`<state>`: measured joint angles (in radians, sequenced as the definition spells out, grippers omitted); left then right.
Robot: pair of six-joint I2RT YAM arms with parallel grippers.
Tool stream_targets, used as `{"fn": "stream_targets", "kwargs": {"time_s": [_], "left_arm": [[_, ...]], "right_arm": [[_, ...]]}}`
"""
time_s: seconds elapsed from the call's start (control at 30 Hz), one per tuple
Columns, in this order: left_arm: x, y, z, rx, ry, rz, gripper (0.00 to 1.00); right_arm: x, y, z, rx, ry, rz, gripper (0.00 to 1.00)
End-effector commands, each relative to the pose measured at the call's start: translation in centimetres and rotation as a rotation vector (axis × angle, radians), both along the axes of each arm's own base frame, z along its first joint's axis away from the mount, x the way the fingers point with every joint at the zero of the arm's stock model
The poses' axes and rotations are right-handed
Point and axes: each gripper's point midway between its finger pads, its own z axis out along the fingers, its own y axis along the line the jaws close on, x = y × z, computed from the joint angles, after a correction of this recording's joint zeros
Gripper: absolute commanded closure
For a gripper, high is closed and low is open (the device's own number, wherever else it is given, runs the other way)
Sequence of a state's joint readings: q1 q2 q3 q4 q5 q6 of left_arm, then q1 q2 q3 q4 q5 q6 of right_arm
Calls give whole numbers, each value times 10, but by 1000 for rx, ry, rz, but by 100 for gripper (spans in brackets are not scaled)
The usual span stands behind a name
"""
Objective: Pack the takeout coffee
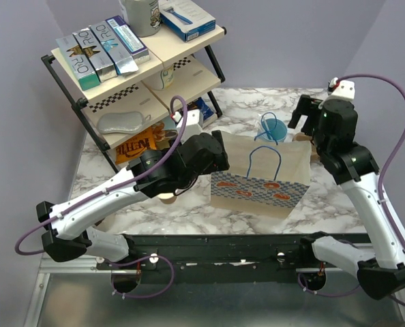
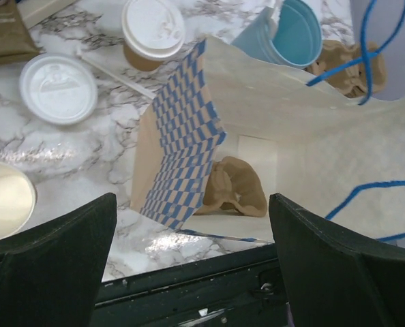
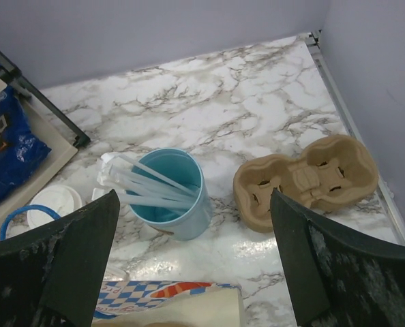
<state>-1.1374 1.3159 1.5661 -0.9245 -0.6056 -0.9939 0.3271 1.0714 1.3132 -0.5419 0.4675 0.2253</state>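
Your left tool [image 2: 192,218] hangs with jaws apart over the open paper bag [image 2: 271,116], your right tool [image 3: 192,211] is equally spread and empty, and the takeout coffee [image 2: 153,30] stands on the bench [image 2: 86,150] at the bag's 11 o'clock in the left wrist view.

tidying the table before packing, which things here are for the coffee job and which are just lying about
For the job: takeout coffee, paper bag, cup carrier inside it.
Lying about: blue cup of straws, loose white lid, lidless paper cup, second cup carrier, stocked shelf rack.
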Motion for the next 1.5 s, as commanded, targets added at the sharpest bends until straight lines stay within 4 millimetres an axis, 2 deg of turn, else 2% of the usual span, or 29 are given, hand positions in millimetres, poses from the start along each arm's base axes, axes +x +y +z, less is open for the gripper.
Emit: {"fn": "stream_targets", "kwargs": {"time_s": [0.0,0.2,0.3,0.4,0.47,0.63,0.67,0.7,0.73,0.77,0.8,0.83,0.87,0.9,0.93,0.97,1.0,1.07,1.1,1.17,1.2,1.27,1.3,1.47], "left_arm": [[-3,9,-22,19,107,147,1],[-7,-17,-33,-61,179,178,1],[-9,-15,-49,-16,207,214,1],[-8,-24,-61,3,233,220,1],[-8,-29,-57,12,235,204,1],[-21,-26,-59,55,255,155,17],[-27,-23,-68,76,266,142,20],[-30,-22,-62,43,262,124,29],[-32,-21,-63,38,262,106,33],[-34,-15,-72,56,267,104,35],[-35,-13,-63,26,237,75,40],[-36,-12,-62,16,231,53,42],[-39,-8,-71,27,234,44,45],[-39,-9,-59,-13,194,4,51],[-40,-9,-59,-25,188,-11,54],[-42,-4,-68,-11,193,-17,58],[-43,-3,-63,-37,177,-28,65],[-45,2,-69,-16,171,-45,71],[-46,4,-66,-23,161,-53,78],[-46,7,-67,12,128,-98,81],[-45,3,-59,-11,99,-130,82],[-47,-1,-59,10,55,-208,82],[-46,-5,-49,-23,22,-220,82],[-46,-7,-34,-6,-28,-278,82]], "right_arm": [[-3,-7,11,18,-93,-23,0],[-12,-6,6,44,-119,-13,0],[-14,-6,7,46,-124,-5,0],[-14,-4,6,52,-126,2,0],[-13,-2,7,54,-131,18,0],[-13,-6,4,41,-127,-2,0],[-13,-5,5,38,-130,1,0],[-12,-6,5,38,-132,-4,0],[-11,-6,5,38,-132,-2,0],[-10,-4,6,40,-135,4,0],[-9,-3,6,40,-133,5,0],[-8,-2,6,41,-131,13,0],[-6,0,5,39,-126,16,0],[-5,0,4,38,-126,18,0],[-5,0,4,36,-123,15,0],[-5,-1,4,35,-124,9,0],[-5,-2,2,31,-119,5,0],[-6,-5,2,25,-121,-7,0],[-6,-5,1,22,-121,-7,0],[-7,-4,4,24,-131,4,0],[-7,-3,3,11,-130,14,0],[-8,-4,4,0,-137,16,0],[-9,-6,5,-6,-137,11,0],[-13,-15,9,-37,-149,-25,0]]}}
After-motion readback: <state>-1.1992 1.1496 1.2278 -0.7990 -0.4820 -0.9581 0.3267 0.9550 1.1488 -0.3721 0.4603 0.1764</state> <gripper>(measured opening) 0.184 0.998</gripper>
